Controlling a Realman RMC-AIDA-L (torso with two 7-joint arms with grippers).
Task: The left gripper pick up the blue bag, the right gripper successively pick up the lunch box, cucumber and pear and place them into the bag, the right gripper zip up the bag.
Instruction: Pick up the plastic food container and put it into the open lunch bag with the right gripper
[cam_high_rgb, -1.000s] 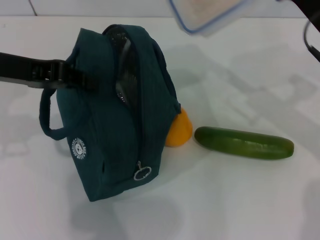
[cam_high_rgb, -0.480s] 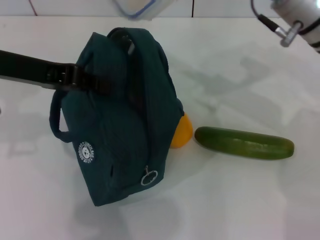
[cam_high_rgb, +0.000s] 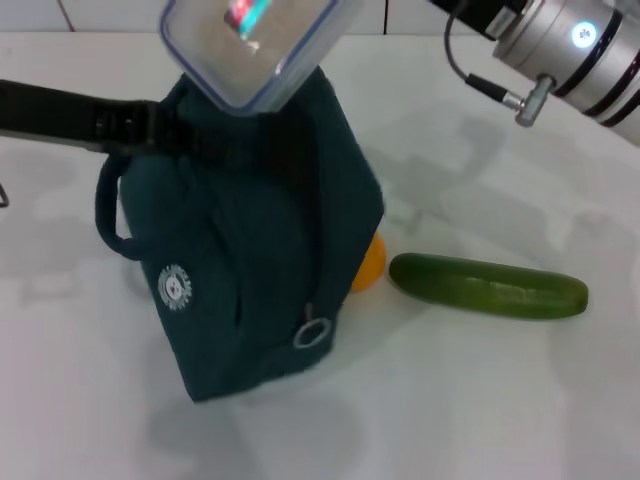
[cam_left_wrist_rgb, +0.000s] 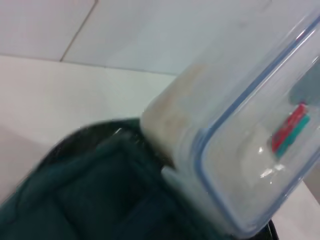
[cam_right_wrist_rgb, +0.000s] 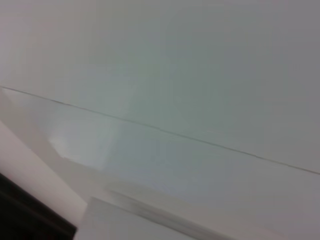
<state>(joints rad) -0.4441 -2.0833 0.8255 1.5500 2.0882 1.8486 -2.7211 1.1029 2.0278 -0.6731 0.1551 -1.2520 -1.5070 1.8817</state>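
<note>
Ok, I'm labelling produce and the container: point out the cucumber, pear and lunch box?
cucumber (cam_high_rgb: 487, 286), head view, mid-body.
pear (cam_high_rgb: 369, 262), head view, visible side beside the bag.
lunch box (cam_high_rgb: 250, 40), head view, lid face.

Lunch box (cam_high_rgb: 250, 45) above bag (cam_high_rgb: 250, 240)

A lab-like test bench: bare white table (cam_high_rgb: 480, 400), plain white panelled wall (cam_left_wrist_rgb: 150, 35) behind it
</note>
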